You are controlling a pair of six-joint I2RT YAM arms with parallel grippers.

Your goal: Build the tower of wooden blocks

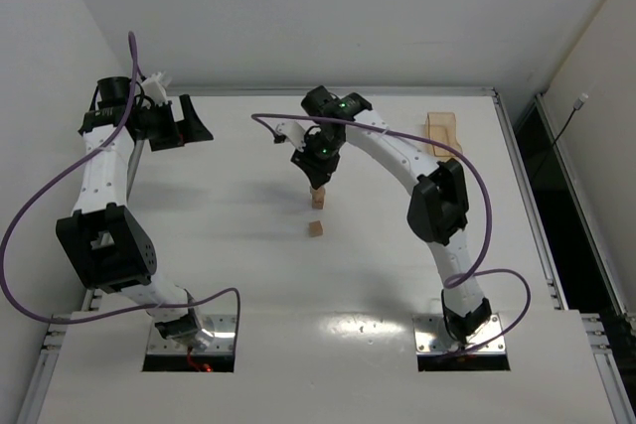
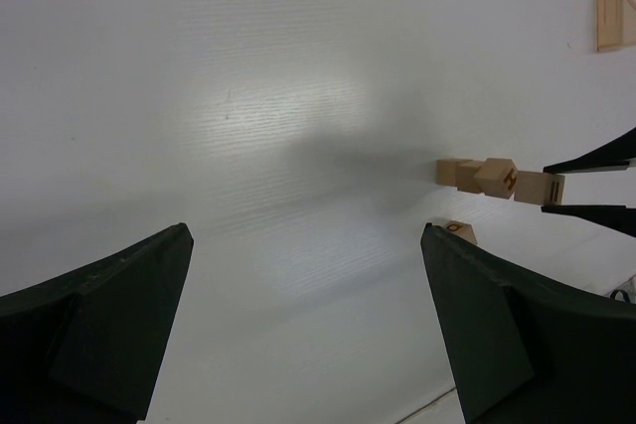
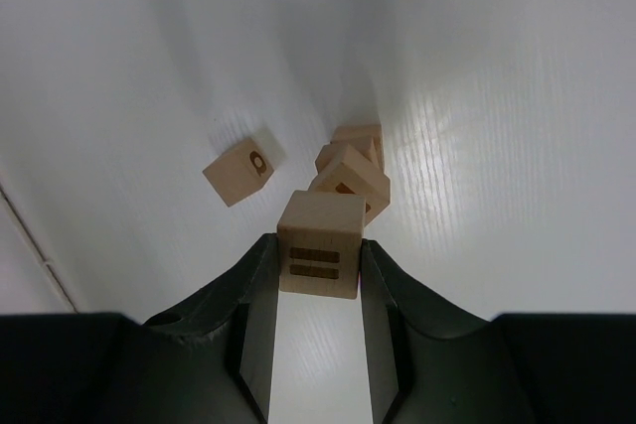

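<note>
- At the tower's (image 3: 348, 186) top, your right fingers (image 3: 253, 315) are pinching a cube (image 3: 320, 257).
- Your left fingers (image 2: 99, 335) are hanging spread wide.
- A loose cube (image 3: 238, 171) is lying nearby.

Count, wooden blocks (image 3: 348, 186): five. Four stand in one column (image 2: 494, 177), including the top block (image 3: 320, 257). One loose block (image 3: 238, 171) lies centre left in the right wrist view. Tray (image 1: 442, 133): one, upper right of the overhead view. Robot arms: two, left arm (image 1: 109, 166) and right arm (image 1: 395, 153).
</note>
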